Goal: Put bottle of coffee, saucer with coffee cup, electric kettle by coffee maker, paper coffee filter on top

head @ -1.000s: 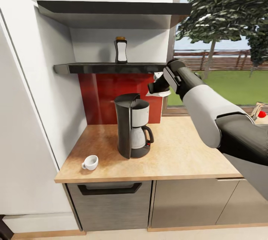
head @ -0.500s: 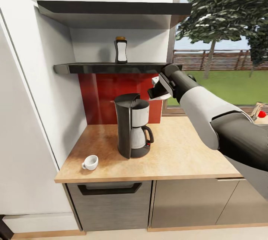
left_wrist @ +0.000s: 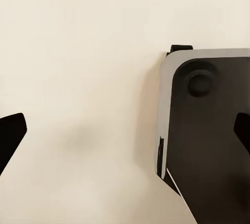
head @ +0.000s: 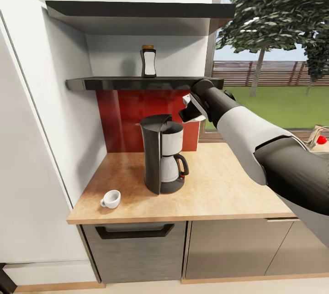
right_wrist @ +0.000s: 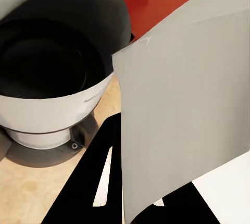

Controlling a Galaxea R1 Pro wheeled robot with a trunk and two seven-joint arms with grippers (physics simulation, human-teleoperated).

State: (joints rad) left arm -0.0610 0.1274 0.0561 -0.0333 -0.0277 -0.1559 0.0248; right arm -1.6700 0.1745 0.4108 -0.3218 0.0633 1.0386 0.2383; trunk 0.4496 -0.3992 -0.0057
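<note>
Right gripper (head: pixel 188 113) pinching paper coffee filter (right_wrist: pixel 182 104), held just above and to right of coffee maker (head: pixel 162 154) top; filter not touching machine. Right wrist view: open filter basket (right_wrist: pixel 49 57) of machine beside filter edge. Coffee maker upright on countertop (head: pixel 219 184). Coffee cup (head: pixel 111 198) near counter front edge, left of machine, apart from it. Bottle of coffee (head: pixel 148 61) upright on kitchen shelf (head: pixel 114 84). Left gripper (left_wrist: pixel 125 140) fingers spread wide, nothing between them, over pale floor (left_wrist: pixel 78 78).
</note>
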